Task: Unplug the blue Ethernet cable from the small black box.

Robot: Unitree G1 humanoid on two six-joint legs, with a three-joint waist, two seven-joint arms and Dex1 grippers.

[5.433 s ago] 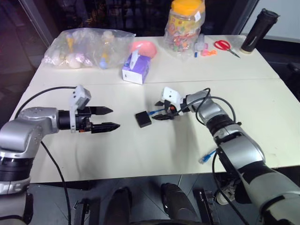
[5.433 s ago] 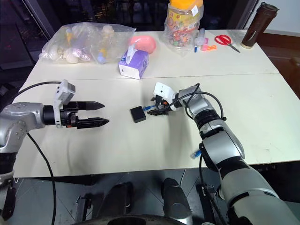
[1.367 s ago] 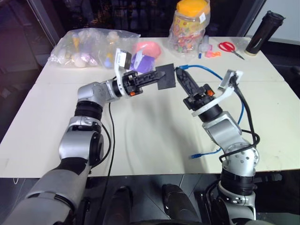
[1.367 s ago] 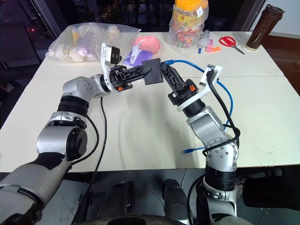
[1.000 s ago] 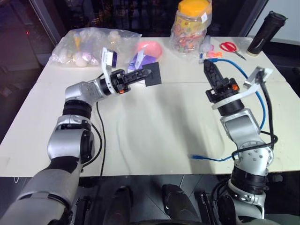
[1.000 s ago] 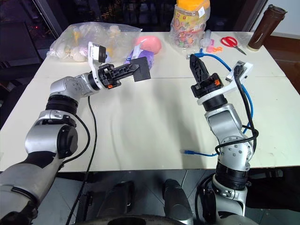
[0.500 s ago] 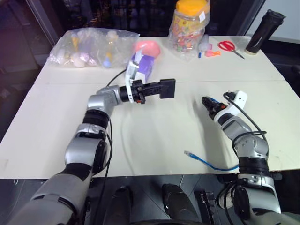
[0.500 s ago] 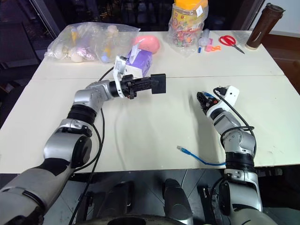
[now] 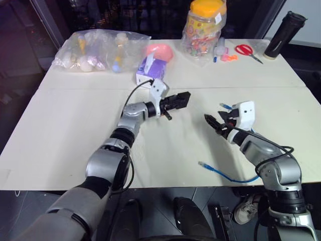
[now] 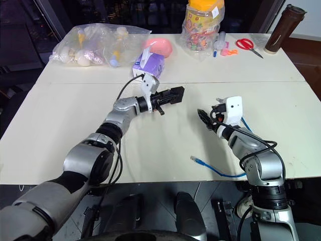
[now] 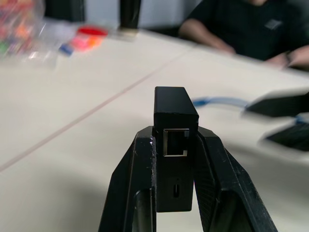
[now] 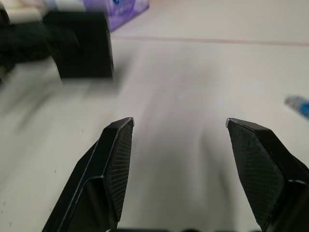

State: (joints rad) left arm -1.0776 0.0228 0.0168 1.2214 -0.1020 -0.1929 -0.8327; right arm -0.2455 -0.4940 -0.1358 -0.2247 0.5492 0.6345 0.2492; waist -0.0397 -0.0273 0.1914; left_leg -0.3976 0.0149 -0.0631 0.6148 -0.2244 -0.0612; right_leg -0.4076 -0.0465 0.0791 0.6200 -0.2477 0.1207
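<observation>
Between left pincer [image 11: 174, 145] fingers, small black box [image 11: 175, 116] edge-up.

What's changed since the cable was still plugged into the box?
The blue Ethernet cable has been pulled out of the small black box and let go: it lies on the table by the open right gripper. The left gripper has picked the box up, its port empty. Both arms are low over the table. The tissue box, bag and jar stayed put.
</observation>
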